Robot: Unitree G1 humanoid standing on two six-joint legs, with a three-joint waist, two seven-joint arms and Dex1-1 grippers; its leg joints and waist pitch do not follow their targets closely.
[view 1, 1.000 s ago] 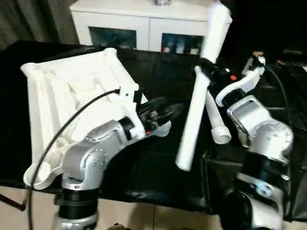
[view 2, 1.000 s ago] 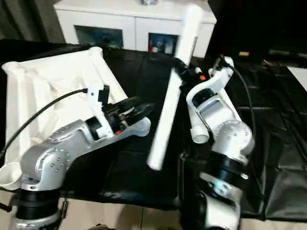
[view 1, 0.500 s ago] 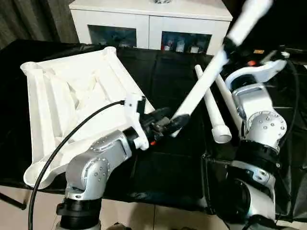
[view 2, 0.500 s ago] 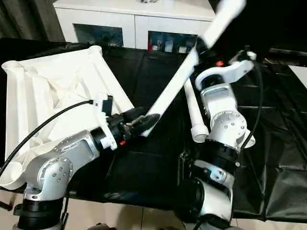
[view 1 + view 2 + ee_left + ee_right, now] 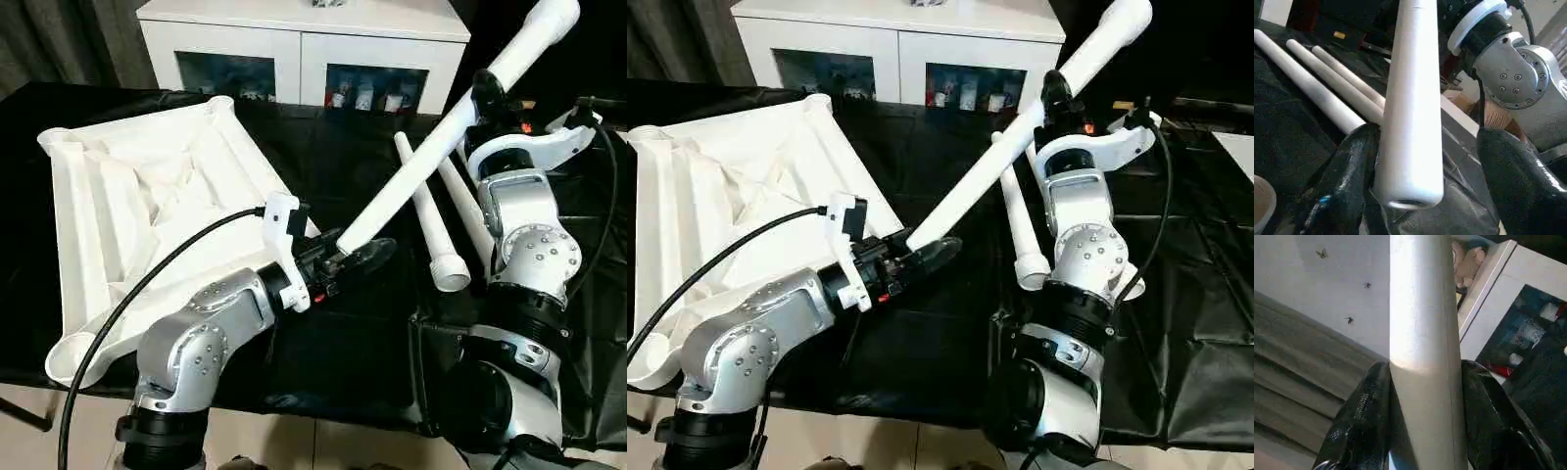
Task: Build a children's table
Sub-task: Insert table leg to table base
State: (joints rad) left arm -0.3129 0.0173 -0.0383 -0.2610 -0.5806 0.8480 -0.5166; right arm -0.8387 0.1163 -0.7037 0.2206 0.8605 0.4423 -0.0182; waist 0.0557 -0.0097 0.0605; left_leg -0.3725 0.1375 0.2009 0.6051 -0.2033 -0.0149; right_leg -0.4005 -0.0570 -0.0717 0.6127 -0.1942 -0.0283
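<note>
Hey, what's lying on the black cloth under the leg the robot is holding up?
Under the raised leg, more white legs lie side by side on the black cloth; the left wrist view shows three. Part of them runs behind the right arm, hidden.

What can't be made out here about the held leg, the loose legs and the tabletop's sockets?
- Held leg: its upper end runs past the picture's edge in the right wrist view.
- Loose legs: the right forearm covers part of them in the eye views, so their count is unsure there.
- Tabletop: the left arm hides its near right corner socket, eye views.
</note>
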